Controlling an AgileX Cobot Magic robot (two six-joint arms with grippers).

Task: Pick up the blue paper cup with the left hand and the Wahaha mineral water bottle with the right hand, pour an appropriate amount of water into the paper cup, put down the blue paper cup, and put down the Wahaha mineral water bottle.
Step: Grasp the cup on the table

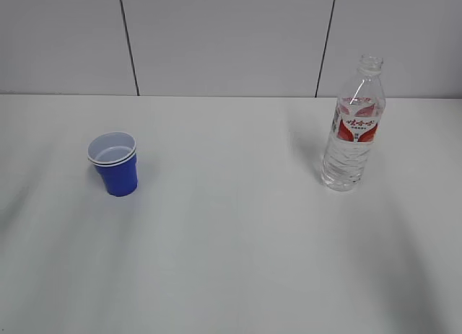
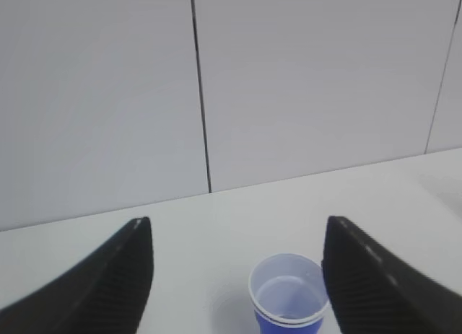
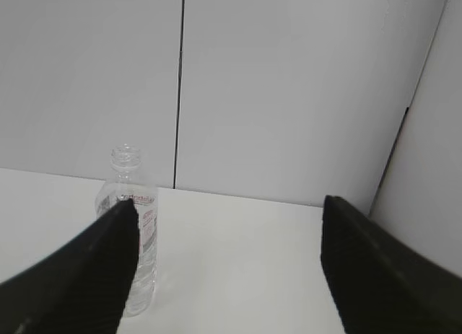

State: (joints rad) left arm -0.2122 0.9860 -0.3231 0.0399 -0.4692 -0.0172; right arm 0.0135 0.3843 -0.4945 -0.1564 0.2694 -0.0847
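White tabletop [image 1: 231, 262] under a grey panelled wall. Upright and uncapped, the Wahaha mineral water bottle [image 1: 353, 125] is the landmark; the right hand [image 3: 227, 226], jaws wide and empty, sees it ahead and to its left. Well left of the bottle, the blue paper cup [image 1: 114, 163] stands almost centred before the left hand [image 2: 238, 247], likewise wide and empty.

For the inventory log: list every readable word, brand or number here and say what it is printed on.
Wahaha mineral water bottle: red script and small print on its red-and-white label, too blurred to read.
Blue paper cup: no text visible.
Table and wall: none.
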